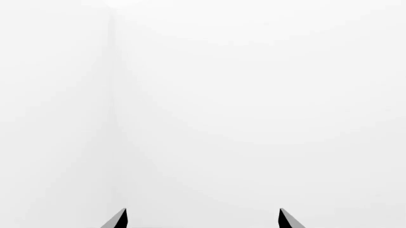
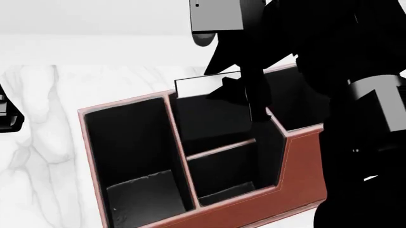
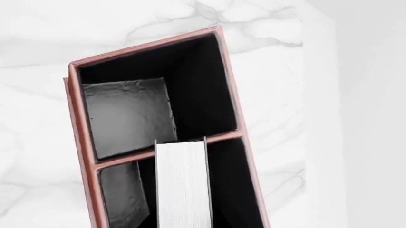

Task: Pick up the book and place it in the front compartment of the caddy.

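Right gripper point(image 2: 238, 90) jaws pinch the book point(image 3: 182, 183) above the caddy point(image 2: 254, 209); stiff, light, smooth-covered: grip the covers. Left jaws spread.

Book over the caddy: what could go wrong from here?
1. The book hangs above the thin divider, so on release it may catch that edge or drop into the wrong cell.
2. The right end effector and arm hide the book in the head view, so alignment with the caddy is hard to judge.
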